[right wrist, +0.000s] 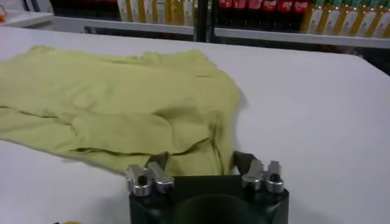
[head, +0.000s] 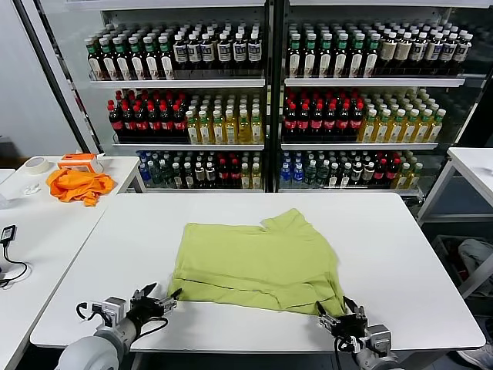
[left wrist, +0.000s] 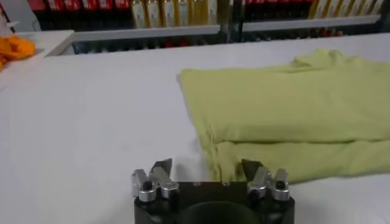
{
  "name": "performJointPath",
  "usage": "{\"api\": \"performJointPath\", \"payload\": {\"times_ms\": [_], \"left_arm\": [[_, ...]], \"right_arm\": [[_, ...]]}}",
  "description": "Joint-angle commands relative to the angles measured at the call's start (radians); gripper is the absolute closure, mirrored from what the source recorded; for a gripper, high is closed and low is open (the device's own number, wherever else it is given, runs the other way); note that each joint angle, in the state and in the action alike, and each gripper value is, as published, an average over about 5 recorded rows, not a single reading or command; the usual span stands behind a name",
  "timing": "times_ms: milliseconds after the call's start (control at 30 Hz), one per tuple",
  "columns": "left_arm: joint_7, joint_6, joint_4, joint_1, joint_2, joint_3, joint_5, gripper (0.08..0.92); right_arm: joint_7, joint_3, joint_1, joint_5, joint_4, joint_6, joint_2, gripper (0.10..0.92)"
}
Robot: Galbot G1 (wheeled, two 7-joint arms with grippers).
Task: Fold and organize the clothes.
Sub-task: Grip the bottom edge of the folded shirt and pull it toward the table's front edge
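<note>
The lime yellow-green T-shirt (head: pixel 258 260) lies partly folded on the white table (head: pixel 400 239), plain side up, no print showing. My left gripper (head: pixel 159 299) is open at the shirt's near left corner, low over the table. In the left wrist view the shirt (left wrist: pixel 286 106) has its folded corner between my open fingers (left wrist: pixel 163 167). My right gripper (head: pixel 340 314) is open at the near right corner. In the right wrist view the shirt (right wrist: pixel 116 103) has its hem lying between the open fingers (right wrist: pixel 242 160).
A second white table (head: pixel 46 231) stands to the left with an orange cloth (head: pixel 75 184), a tape roll (head: pixel 35 164) and a cable (head: pixel 8 270). Shelves of bottles (head: pixel 269 100) fill the background. Another table (head: pixel 474 166) is at the right.
</note>
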Motion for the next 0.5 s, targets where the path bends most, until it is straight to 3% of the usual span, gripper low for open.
{"api": "performJointPath", "payload": {"times_ms": [33,300,500], "left_arm": [[-0.052,0.049,-0.005,0.006,-0.004,0.032,0.010,0.389],[-0.041,0.046,0.018,-0.013,-0.015,0.048,0.005,0.631],[-0.033,0.047,-0.033,0.032,-0.003,0.027,0.003,0.805]], "right_arm": [[0.009,-0.007,-0.001,0.024,-0.010,-0.009,0.002,0.517],[0.007,-0.007,0.003,0.025,-0.012,-0.009,0.000,0.751],[-0.003,0.004,-0.006,0.017,0.009,-0.008,-0.019,0.895]]}}
